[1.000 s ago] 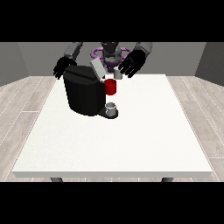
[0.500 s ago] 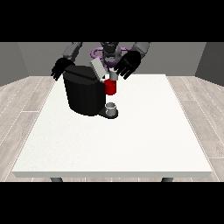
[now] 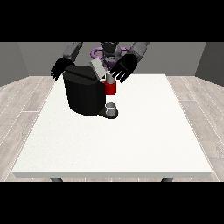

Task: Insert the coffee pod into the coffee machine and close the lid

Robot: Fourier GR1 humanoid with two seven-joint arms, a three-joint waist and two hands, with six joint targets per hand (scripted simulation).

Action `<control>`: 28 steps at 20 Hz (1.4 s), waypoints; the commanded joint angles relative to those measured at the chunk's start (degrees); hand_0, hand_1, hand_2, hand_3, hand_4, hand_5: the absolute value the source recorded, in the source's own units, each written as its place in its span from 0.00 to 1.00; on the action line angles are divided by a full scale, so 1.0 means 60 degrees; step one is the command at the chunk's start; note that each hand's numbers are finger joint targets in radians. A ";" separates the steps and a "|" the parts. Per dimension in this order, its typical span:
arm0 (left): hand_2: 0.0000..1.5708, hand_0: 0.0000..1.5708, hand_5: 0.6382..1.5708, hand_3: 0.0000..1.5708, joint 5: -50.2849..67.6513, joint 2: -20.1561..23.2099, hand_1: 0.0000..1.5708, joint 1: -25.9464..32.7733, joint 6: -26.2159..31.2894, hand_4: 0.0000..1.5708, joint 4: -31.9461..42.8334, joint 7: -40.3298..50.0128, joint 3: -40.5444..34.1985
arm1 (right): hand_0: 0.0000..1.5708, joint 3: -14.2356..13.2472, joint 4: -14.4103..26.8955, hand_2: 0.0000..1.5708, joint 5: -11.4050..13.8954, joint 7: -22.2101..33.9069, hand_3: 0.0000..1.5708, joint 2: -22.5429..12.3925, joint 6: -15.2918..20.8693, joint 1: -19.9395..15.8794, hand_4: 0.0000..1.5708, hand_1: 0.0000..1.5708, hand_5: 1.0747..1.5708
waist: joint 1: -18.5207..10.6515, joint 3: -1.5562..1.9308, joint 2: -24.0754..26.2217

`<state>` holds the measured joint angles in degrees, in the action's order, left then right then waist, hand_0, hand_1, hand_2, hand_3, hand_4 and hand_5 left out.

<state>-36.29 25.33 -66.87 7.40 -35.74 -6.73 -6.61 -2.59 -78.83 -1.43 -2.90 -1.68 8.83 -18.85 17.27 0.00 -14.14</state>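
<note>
The black coffee machine (image 3: 85, 94) stands on the white table (image 3: 131, 140), left of centre. Its grey lid (image 3: 98, 68) is tilted up. Below the lid, a red holder (image 3: 111, 89) juts from the machine's front, with a small pale piece (image 3: 109, 78) on top that is the coffee pod. The hand at the view's right (image 3: 124, 68) hovers with spread fingers just right of the lid and above the red holder, holding the coffee pod. The hand at the view's left (image 3: 61, 68) hangs open behind the machine's far left corner.
A small grey cup (image 3: 112, 108) sits on the machine's base under the red holder. The table's front and right parts stretch out white toward the camera. A wooden floor surrounds the table.
The hand at the view's right has come down and leftward, closer to the raised lid. The other hand and the machine stay as they were.
</note>
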 commanded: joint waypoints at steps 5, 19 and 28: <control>0.81 0.76 1.00 0.76 -0.0067 0.0537 0.76 -0.0163 0.0311 0.33 0.0248 -0.0272 -0.0163 | 0.00 -0.0047 -0.0300 0.00 -0.0095 -0.0016 0.00 -0.0073 -0.0062 0.0147 0.28 0.00 1.00 | 0.0126 0.0001 -0.0230; 0.80 0.78 1.00 0.73 -0.0221 -0.0387 0.78 0.0220 0.0120 0.30 0.0207 0.0067 0.0029 | 0.00 -0.0227 0.0181 0.00 0.0035 -0.0180 0.00 -0.0215 0.0074 0.0374 0.23 0.00 1.00 | -0.0250 0.0002 -0.0005; 0.73 0.70 1.00 0.62 -0.0476 -0.0024 0.70 0.0064 0.0163 0.26 0.0187 -0.0314 0.0088 | 0.00 -0.0083 0.0027 0.00 0.0043 -0.0326 0.00 0.0005 0.0181 0.0115 0.27 0.00 1.00 | -0.0234 0.0001 -0.0322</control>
<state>-38.32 24.70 -66.88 9.15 -34.91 -7.37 -6.33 -4.18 -78.22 -2.07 -3.83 -2.72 9.09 -18.27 15.86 0.04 -14.74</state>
